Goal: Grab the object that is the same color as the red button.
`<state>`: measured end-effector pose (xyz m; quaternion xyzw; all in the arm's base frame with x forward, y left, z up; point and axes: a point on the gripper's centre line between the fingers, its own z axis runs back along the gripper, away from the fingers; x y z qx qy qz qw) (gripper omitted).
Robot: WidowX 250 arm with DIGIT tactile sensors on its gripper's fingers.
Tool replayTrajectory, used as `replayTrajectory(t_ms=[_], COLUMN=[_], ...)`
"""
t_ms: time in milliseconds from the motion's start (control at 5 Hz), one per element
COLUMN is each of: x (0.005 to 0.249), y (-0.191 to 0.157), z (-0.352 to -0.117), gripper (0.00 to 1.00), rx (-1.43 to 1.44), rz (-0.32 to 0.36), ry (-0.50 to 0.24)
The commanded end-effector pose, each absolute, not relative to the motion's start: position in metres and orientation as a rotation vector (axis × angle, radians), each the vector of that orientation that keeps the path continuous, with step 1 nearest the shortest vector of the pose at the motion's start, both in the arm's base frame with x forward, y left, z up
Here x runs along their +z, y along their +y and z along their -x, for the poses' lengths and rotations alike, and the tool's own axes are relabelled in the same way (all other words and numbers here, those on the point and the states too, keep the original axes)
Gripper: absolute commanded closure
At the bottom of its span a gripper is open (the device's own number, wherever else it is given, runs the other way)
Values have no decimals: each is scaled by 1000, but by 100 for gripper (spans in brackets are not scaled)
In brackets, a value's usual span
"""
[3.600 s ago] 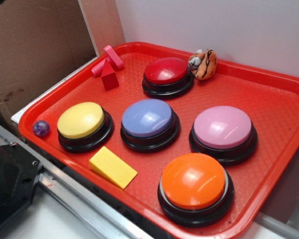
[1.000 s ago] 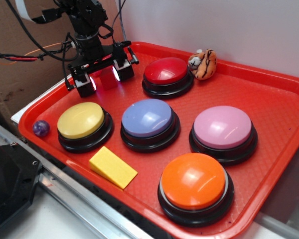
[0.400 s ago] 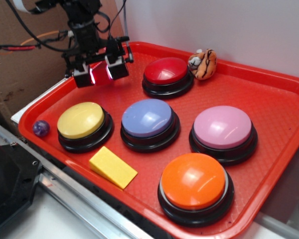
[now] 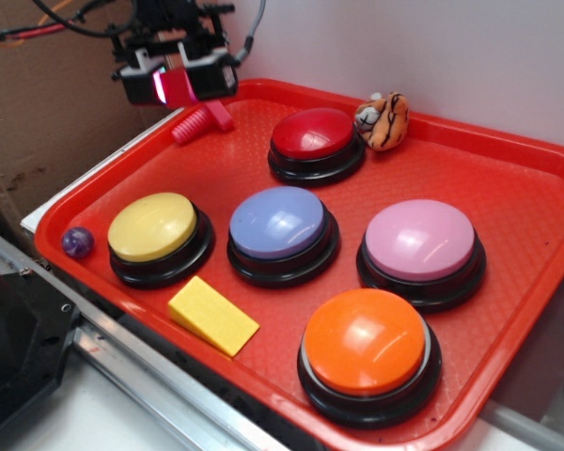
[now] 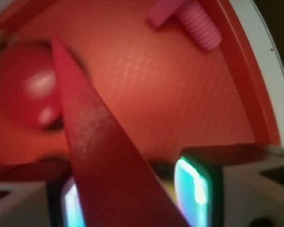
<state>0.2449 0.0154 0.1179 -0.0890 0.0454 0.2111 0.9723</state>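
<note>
Gripper (image 4: 176,86) had climbed since the frame 0.4 s back: it was then low over the tray's far-left corner, now it hung above and beyond the tray (image 4: 508,178) rim, against the cardboard backdrop. Fingers were pinching the dark-red block (image 4: 177,87); wrist view showed the block (image 5: 104,156) wedged betw. both pads, its pointed end running toward the lens edge, w/ tray floor well below it.

3.6 s back the block sat on the tray, touching the pink bolt (image 4: 200,120). That spot was bare now; bolt lay alone, far-left corner. So you could log the block as lifted clear, no contact w/ tray.

My read for the task: colour match to the red button (image 4: 315,134) looked correct, and the grab was essentially done, provided the hold stayed firm. Slip risk: contact area couldn't be judged, since the wrist view was blurred.

Writing/brands: none legible on buttons, tray, block or gripper. Pads glowed cyan in wrist view, no text.
</note>
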Motion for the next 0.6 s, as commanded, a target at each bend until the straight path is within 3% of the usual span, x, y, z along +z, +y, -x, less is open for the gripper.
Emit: replayTrajectory(t_ms=[0, 200, 400], x=[193, 207, 213], y=[20, 13, 22], z=[-229, -216, -207], gripper=[100, 100, 100], rx=[278, 242, 311], rz=[217, 237, 273], ry=[-35, -45, 3])
